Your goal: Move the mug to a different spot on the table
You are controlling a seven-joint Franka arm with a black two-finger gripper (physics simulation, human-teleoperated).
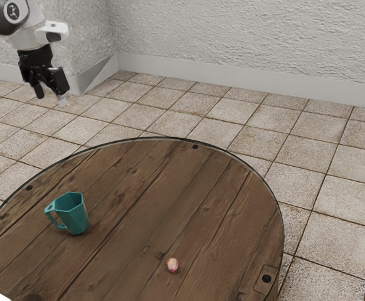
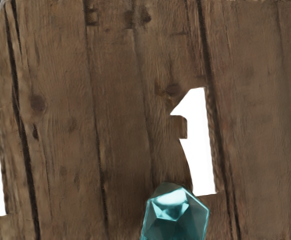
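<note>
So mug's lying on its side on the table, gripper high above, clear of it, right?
Not quite. The mug stands upright on the table, opening up, as the exterior view shows. The gripper is indeed high above, clear of it.

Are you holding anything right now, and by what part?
Nothing is held: the gripper hangs well away from the mug, which stands on the table.
</note>
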